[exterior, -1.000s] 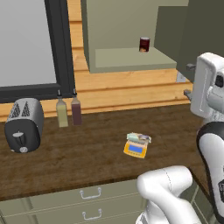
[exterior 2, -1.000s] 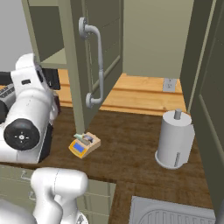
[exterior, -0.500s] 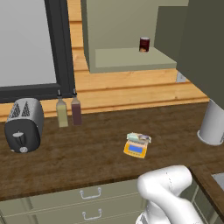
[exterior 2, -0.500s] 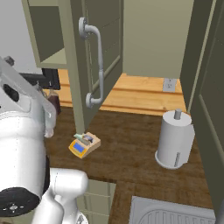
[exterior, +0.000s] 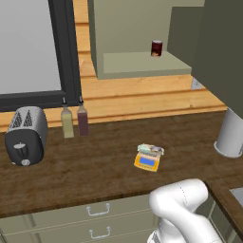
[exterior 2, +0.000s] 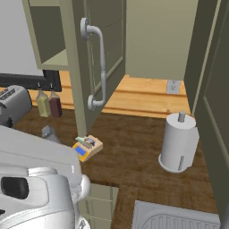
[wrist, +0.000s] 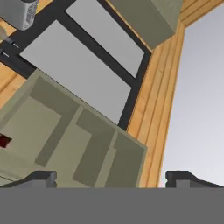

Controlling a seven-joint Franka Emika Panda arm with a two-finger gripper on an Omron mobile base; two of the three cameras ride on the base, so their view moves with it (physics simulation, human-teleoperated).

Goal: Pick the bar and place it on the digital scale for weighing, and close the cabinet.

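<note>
The pale wrapped bar (exterior: 151,150) lies across the grey plate of the yellow-orange digital scale (exterior: 146,161) on the dark wood counter; the right base view shows bar (exterior 2: 86,142) and scale (exterior 2: 87,149) too. The sage-green cabinet stands with its panelled door (exterior 2: 109,49) swung out, silver handle (exterior 2: 96,67) toward me. In the hand view my gripper (wrist: 111,178) is open, its fingertips (wrist: 41,177) wide apart with nothing between them, facing the window, the wooden wall and the cabinet's open inside.
A dark red can (exterior: 156,48) sits on the open cabinet's shelf. A toaster (exterior: 25,135) and two bottles (exterior: 75,121) stand at the counter's left, a paper towel roll (exterior 2: 179,142) at its right. A sink (exterior 2: 174,219) lies at the front right.
The arm has swung out of the left base view and sunk toward the lower left of the right base view. Bar, scale and cabinet door have not moved.
</note>
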